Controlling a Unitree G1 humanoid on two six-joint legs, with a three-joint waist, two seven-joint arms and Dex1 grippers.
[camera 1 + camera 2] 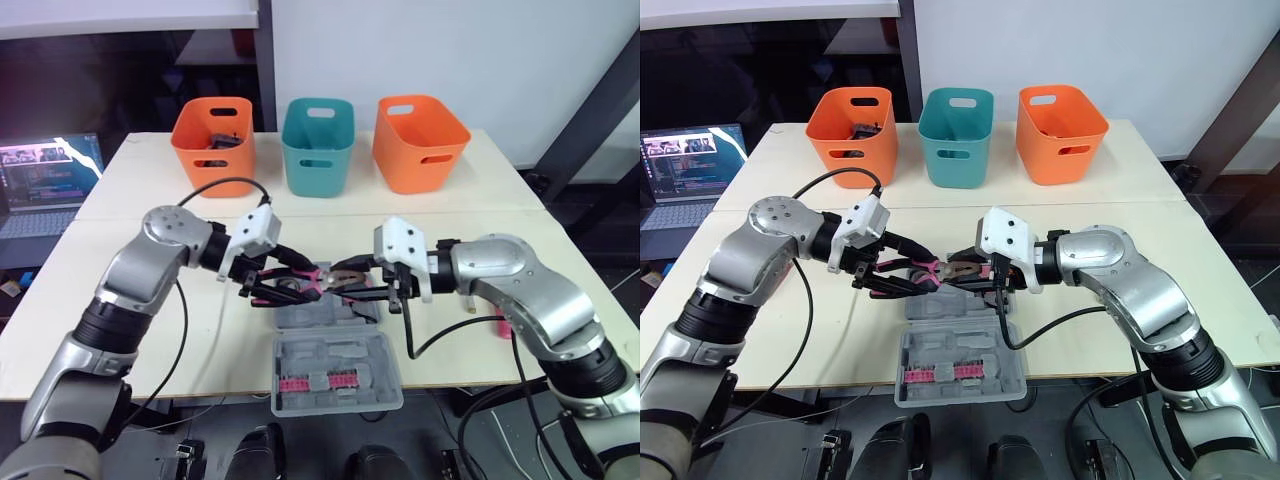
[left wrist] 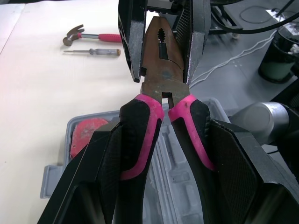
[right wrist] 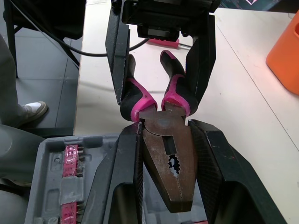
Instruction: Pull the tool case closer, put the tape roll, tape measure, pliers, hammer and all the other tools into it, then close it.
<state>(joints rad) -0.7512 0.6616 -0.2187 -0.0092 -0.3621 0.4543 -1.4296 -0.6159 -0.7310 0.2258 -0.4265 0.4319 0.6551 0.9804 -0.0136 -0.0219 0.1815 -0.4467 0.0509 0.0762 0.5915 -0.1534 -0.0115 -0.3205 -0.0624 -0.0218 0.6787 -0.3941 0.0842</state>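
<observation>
The pliers (image 1: 322,281), with pink-and-black handles and a brown metal head, hang level above the open grey tool case (image 1: 385,385). My left gripper (image 1: 288,287) is opening around the handles (image 2: 140,140). My right gripper (image 1: 352,281) is shut on the metal head (image 3: 166,154). The two grippers face each other tip to tip. A red tape roll (image 2: 86,134) lies inside the case. A hammer (image 2: 88,34) with a pink handle and a screwdriver (image 2: 93,52) lie on the table beyond the case. A strip of pink bits (image 1: 318,383) sits in the case's near half.
Two orange bins (image 1: 213,140) (image 1: 420,140) and a teal bin (image 1: 318,143) line the far side of the table (image 1: 130,220). A laptop (image 1: 45,185) stands at the far left. The case's near half overhangs the table's front edge.
</observation>
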